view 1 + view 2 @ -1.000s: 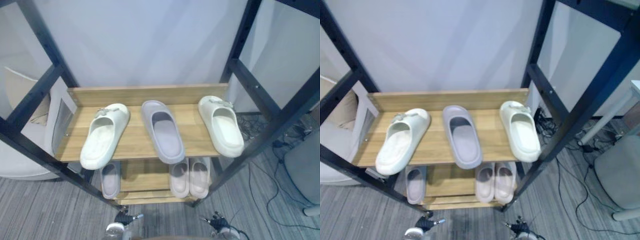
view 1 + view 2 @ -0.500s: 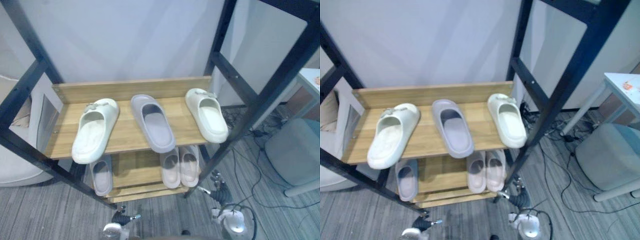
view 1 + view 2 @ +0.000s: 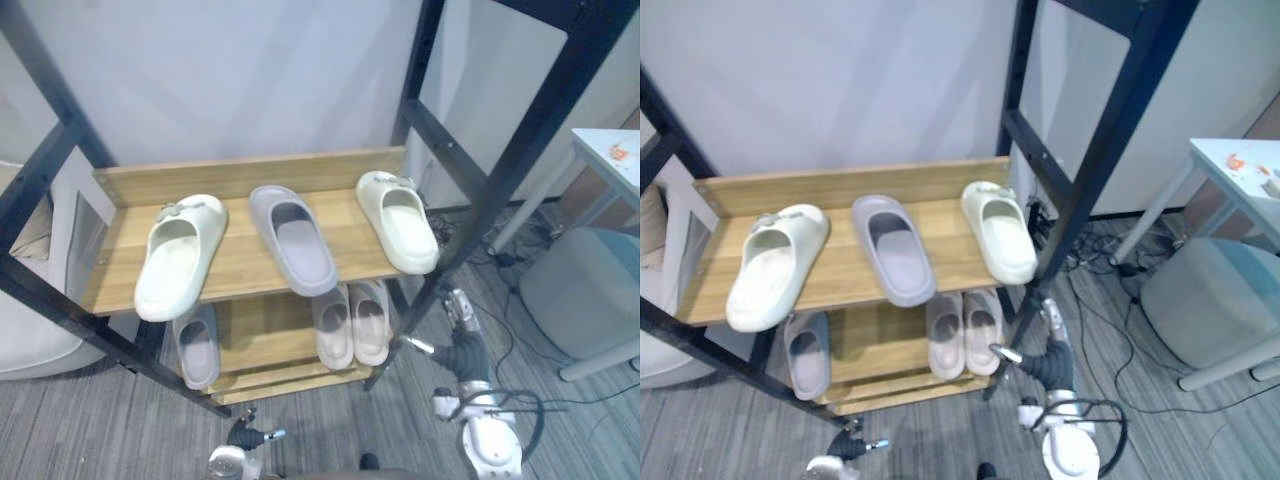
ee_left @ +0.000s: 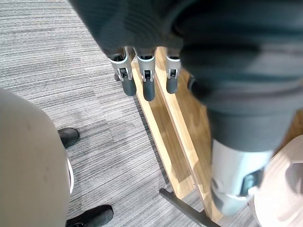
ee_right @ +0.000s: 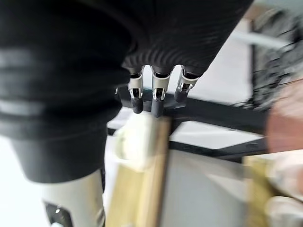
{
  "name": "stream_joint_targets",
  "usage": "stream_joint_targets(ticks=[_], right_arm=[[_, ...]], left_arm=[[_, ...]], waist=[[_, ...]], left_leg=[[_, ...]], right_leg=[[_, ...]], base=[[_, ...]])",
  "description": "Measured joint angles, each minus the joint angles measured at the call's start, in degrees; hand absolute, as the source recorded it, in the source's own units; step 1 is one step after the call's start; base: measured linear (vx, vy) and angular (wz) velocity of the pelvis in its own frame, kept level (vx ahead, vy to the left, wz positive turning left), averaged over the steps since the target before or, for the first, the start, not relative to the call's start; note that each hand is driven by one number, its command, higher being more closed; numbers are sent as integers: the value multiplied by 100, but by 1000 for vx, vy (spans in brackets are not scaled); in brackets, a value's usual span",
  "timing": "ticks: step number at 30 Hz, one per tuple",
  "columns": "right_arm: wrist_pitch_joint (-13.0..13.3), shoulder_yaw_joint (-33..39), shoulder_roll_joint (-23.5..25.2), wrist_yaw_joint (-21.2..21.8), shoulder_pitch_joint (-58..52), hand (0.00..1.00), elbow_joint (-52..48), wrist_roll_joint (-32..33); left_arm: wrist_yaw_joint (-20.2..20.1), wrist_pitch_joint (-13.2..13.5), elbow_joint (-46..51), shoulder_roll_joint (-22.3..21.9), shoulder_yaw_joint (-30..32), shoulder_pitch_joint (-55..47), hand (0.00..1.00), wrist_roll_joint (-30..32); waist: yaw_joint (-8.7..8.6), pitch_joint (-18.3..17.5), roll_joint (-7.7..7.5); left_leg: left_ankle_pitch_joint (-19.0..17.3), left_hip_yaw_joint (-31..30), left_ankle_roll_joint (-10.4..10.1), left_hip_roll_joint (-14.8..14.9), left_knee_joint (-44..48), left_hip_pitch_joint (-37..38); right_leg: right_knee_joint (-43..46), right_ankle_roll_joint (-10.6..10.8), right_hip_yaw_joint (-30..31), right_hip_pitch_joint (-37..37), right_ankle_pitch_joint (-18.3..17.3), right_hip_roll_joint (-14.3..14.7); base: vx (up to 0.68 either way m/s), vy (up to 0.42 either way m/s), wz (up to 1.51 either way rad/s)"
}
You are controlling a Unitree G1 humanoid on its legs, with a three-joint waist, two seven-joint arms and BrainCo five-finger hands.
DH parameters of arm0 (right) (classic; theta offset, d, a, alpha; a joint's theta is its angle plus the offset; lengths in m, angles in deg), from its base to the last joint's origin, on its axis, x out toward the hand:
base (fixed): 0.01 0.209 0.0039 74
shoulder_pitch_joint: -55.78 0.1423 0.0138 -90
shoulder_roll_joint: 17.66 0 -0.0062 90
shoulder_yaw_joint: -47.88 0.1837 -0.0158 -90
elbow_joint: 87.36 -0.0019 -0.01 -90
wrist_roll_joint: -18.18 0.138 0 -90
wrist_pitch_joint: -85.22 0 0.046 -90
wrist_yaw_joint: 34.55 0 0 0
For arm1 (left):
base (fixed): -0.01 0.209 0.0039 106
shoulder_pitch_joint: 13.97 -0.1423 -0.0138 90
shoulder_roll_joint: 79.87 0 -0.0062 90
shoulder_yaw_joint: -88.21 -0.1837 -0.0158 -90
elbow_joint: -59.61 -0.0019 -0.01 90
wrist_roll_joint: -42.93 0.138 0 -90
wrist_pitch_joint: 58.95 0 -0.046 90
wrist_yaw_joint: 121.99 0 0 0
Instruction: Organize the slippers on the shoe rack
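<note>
- The reach is only beginning: nothing is held. The right hand (image 3: pixel 460 345) is rising beside the shoe rack (image 3: pixel 250 175), near its black frame post (image 3: pixel 500 170), with its fingers (image 5: pixel 154 97) straight and released.
- The left hand (image 3: pixel 245 437) sits low in front of the rack, its fingers (image 4: pixel 148 85) also relaxed and empty.
- On the upper shelf, a grey slipper (image 3: pixel 292 240) lies between the left cream slipper (image 3: pixel 178 255) and the right cream slipper (image 3: pixel 397 220), splitting that pair.
- On the lower shelf (image 3: pixel 260 345) lie a single grey slipper (image 3: pixel 197 345) and a pale pink pair (image 3: pixel 350 322).
- The next move likely calls for lifting the right hand past the post to the upper shelf, then closing on a slipper.
- No writing or label is legible.
</note>
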Motion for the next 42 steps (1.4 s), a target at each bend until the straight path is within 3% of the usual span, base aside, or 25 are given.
stream_joint_targets(ticks=[15, 20, 26, 42], right_arm=[[49, -21, -397, -40, 1192, 0, -52, 289], [45, 7, -509, -65, 1688, 0, 38, 542], [5, 57, -828, 23, 2384, 0, 743, 922], [-352, -225, -1358, 91, 4240, 0, 2777, 1023]], left_arm=[[-30, 10, 12, 2, 6, 4, 0, 29], [-64, 12, 13, 51, 17, 1, 0, 25], [-77, 11, 16, 66, 17, 11, 0, 25], [-180, 10, 159, 135, 12, 11, 0, 5]], waist=[[15, -7, -21], [44, -57, -110], [80, -80, -147], [172, 19, -273]], left_leg=[[69, -370, 109, -140, -18, -71], [144, -480, 151, -217, -119, -90], [161, -591, 153, -229, -117, -179], [219, -700, 155, -235, -189, -277]], right_leg=[[207, 92, -304, 9, -113, -154], [191, 104, -427, 8, -119, -195], [175, 104, -531, -18, -119, -194], [157, 100, -636, -89, -116, -188]], base=[[-25, -7, 12], [-10, -2, 11], [-4, -15, 8], [-6, -12, 3]])
